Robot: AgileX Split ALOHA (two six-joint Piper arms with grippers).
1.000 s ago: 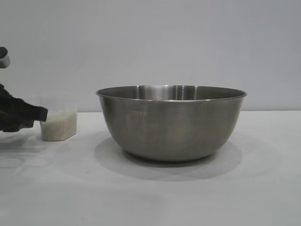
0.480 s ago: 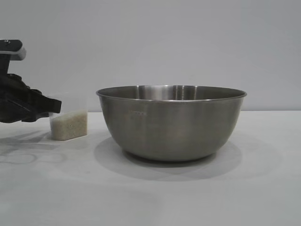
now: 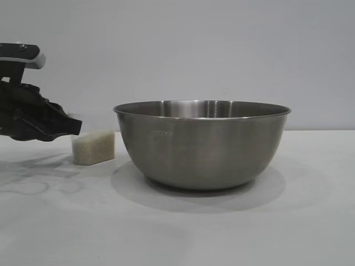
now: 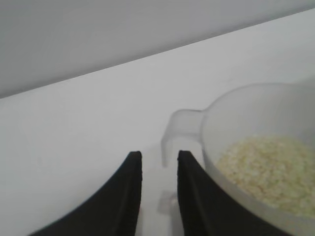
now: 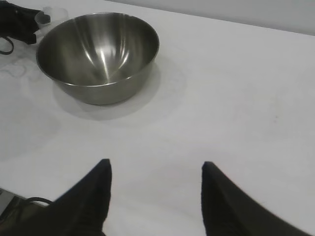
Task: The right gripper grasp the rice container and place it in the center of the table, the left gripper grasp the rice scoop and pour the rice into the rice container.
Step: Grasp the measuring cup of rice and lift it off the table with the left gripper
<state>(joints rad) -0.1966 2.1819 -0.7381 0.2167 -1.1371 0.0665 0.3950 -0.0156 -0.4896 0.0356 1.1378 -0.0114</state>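
The rice container (image 3: 202, 144), a large steel bowl, stands on the white table (image 3: 177, 233) at its middle; it also shows in the right wrist view (image 5: 98, 49). The rice scoop (image 3: 93, 147), a frosted plastic cup, is just left of the bowl, slightly tilted and part full of rice (image 4: 266, 167). My left gripper (image 3: 77, 126) is shut on the scoop's tab handle (image 4: 182, 123), which sits between its fingers in the left wrist view, with the gripper (image 4: 157, 157) to the scoop's left. My right gripper (image 5: 155, 167) is open and empty, well away from the bowl over bare table.
A plain grey wall (image 3: 177, 50) runs behind the table. The left arm (image 5: 17, 22) and the scoop (image 5: 51, 14) show beyond the bowl in the right wrist view. A black cable (image 5: 24, 201) lies near the right gripper's base.
The left gripper has moved right toward the bowl, carrying the scoop with it, and has risen a little. The bowl has not moved.
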